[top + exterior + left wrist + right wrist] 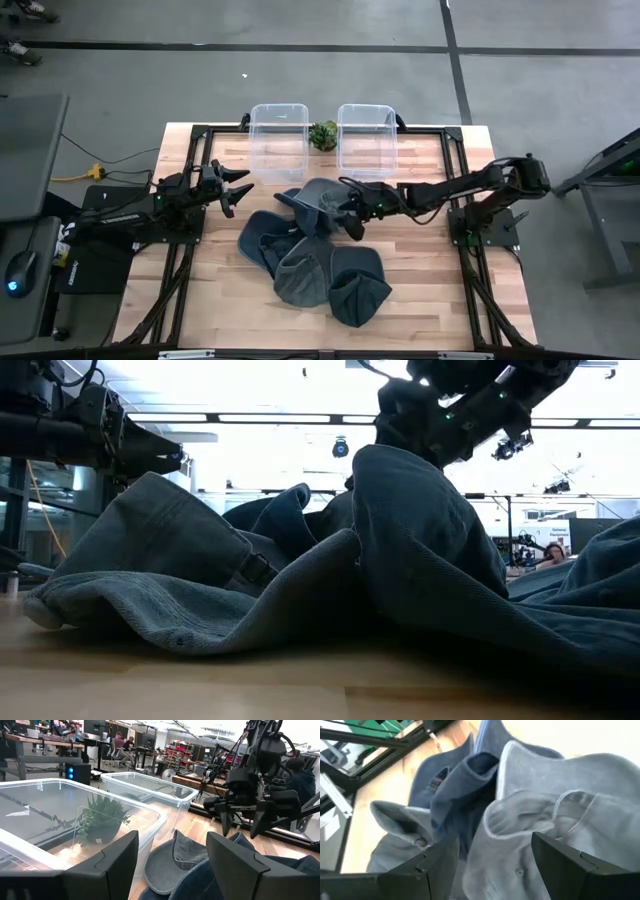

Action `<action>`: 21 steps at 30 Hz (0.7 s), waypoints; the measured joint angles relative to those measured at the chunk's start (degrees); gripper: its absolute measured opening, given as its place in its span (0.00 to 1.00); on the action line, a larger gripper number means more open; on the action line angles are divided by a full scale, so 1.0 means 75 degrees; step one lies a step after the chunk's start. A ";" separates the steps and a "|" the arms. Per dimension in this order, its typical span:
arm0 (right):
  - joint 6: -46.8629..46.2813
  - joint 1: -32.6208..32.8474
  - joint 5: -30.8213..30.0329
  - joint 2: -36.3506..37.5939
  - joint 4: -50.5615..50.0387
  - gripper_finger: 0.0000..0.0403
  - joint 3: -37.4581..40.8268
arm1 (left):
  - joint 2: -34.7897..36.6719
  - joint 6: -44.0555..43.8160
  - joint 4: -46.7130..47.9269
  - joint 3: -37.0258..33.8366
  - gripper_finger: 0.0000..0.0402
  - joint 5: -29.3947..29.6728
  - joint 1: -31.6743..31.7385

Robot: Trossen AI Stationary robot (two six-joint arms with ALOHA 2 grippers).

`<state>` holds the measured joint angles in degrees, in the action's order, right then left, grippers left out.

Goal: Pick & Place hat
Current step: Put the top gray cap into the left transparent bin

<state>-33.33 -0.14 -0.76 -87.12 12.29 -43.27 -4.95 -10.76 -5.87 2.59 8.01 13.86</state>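
Several denim and grey hats (315, 255) lie heaped on the middle of the wooden table, overlapping each other. A grey hat (322, 198) tops the far side of the heap, its brim toward the bins. My right gripper (352, 222) reaches in from the right and slants down over this hat (545, 820). It is open, with one finger on either side above the crown, and seems just clear of the cloth. My left gripper (240, 188) waits open at the table's left, pointing level toward the heap.
Two clear plastic bins (278, 106) (367, 106) stand side by side at the table's far edge. A small potted plant (323, 135) sits between them. Bare wood shows near the front edge and to the left and right of the heap.
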 joint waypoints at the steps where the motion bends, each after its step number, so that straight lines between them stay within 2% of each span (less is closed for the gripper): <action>1: -0.0037 0.0003 0.0059 -0.0034 0.0004 0.60 0.0002 | 0.0000 0.0000 0.0000 0.0000 0.58 0.0000 0.0001; 16: -0.0179 -0.0003 0.0362 -0.0835 0.1416 0.60 0.0006 | -0.0002 0.0000 0.0006 0.0000 0.58 0.0000 -0.0001; 21: 0.0019 -0.0031 0.0333 -0.1003 0.1424 0.60 0.0005 | -0.0001 0.0000 0.0006 0.0000 0.58 0.0000 -0.0001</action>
<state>-33.19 -0.37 1.74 -94.65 22.97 -43.23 -4.96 -10.76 -5.82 2.59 8.01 13.85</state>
